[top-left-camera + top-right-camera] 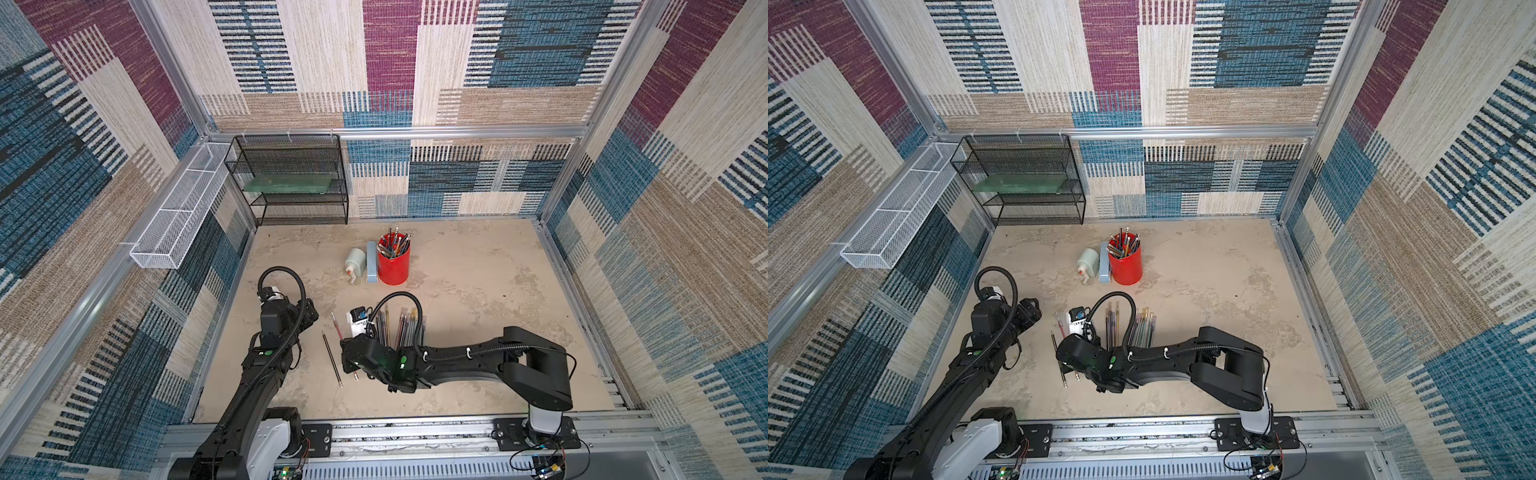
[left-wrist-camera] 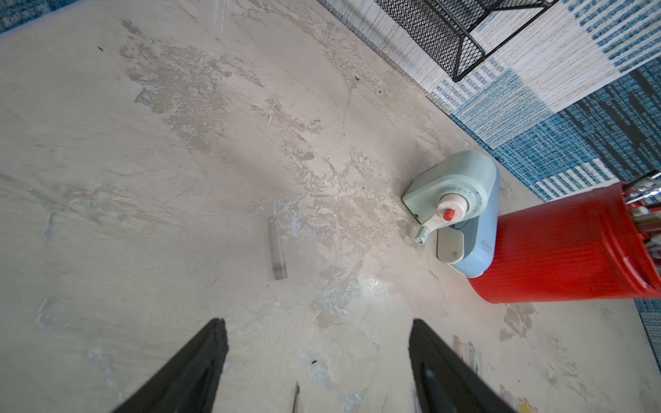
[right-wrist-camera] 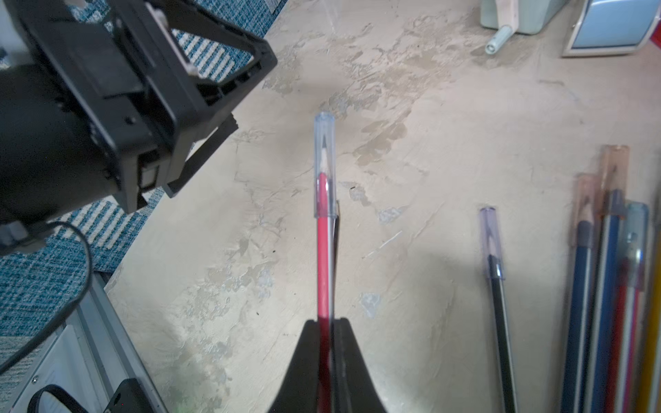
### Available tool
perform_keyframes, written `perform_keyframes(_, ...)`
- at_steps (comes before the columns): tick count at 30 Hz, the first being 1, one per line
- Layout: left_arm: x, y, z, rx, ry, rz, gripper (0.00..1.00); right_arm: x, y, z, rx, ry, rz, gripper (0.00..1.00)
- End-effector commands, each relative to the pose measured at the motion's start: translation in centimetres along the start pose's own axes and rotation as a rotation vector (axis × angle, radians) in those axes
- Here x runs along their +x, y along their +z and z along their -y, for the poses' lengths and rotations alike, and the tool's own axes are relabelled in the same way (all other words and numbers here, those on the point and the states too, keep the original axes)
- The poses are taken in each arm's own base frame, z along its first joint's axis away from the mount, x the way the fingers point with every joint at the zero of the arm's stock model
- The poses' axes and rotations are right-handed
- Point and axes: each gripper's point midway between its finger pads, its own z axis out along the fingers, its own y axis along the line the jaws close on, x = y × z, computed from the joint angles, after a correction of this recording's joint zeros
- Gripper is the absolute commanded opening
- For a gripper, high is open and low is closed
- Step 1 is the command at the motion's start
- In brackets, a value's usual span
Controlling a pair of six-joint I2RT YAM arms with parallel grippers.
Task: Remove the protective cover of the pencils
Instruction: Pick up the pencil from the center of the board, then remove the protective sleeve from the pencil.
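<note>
My right gripper [image 3: 327,321] is shut on a red pencil [image 3: 323,268] with a clear protective cover [image 3: 324,164] over its tip. In a top view that pencil [image 1: 336,326] slants above the table, held at the right gripper [image 1: 344,343]. The left gripper [image 2: 318,323] is open with nothing between its fingers, and it hangs just left of the capped tip in both top views [image 1: 311,313] [image 1: 1032,309]. A loose clear cover [image 2: 277,250] lies on the table ahead of it. More capped pencils [image 1: 403,328] [image 3: 608,286] lie in a row to the right. A dark pencil [image 1: 332,359] lies loose beside the red one.
A red cup [image 1: 394,266] full of pencils stands mid-table, with a pale green sharpener [image 1: 355,262] and a blue box [image 1: 372,262] beside it. A black mesh shelf [image 1: 291,183] stands at the back left. A white mesh basket [image 1: 178,216] hangs on the left wall.
</note>
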Motion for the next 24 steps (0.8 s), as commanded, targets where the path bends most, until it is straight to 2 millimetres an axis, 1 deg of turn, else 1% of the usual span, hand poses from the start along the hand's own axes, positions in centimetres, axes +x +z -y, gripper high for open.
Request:
perform_keyframes(1,-0.5,0.1,1.3,0.069,0.031,0.017,0.82,-1.5,-0.2,-1.3,-0.053,0.010,0.059,0.00)
perform_keyframes(4,-0.4,0.2,1.5,0.079,0.032,0.006,0.82,-1.9,-0.2,-1.9,-0.074,-0.004,0.067,0.00)
perform_keyframes(6,-0.2,0.3,2.1,0.106,0.038,-0.006,0.80,-2.2,-0.1,-2.2,-0.082,-0.003,0.065,0.00)
perform_keyframes(10,0.0,0.6,2.5,0.129,0.041,-0.023,0.78,-2.2,0.5,-2.6,-0.104,-0.001,0.044,0.00)
perform_keyframes(15,-0.1,0.7,2.3,0.117,0.039,-0.020,0.78,-1.9,1.4,-1.8,-0.082,0.023,0.016,0.00)
perform_keyframes(18,-0.2,0.7,1.8,0.088,0.032,-0.016,0.78,-1.9,1.6,-0.8,-0.063,0.050,0.012,0.00)
perform_keyframes(21,-0.2,0.8,1.9,0.088,0.036,-0.020,0.77,-2.0,1.8,-0.1,-0.054,0.066,0.009,0.00)
perform_keyframes(24,0.0,0.5,1.9,0.067,0.025,-0.061,0.76,-1.9,2.1,-0.1,-0.060,0.062,-0.007,0.00)
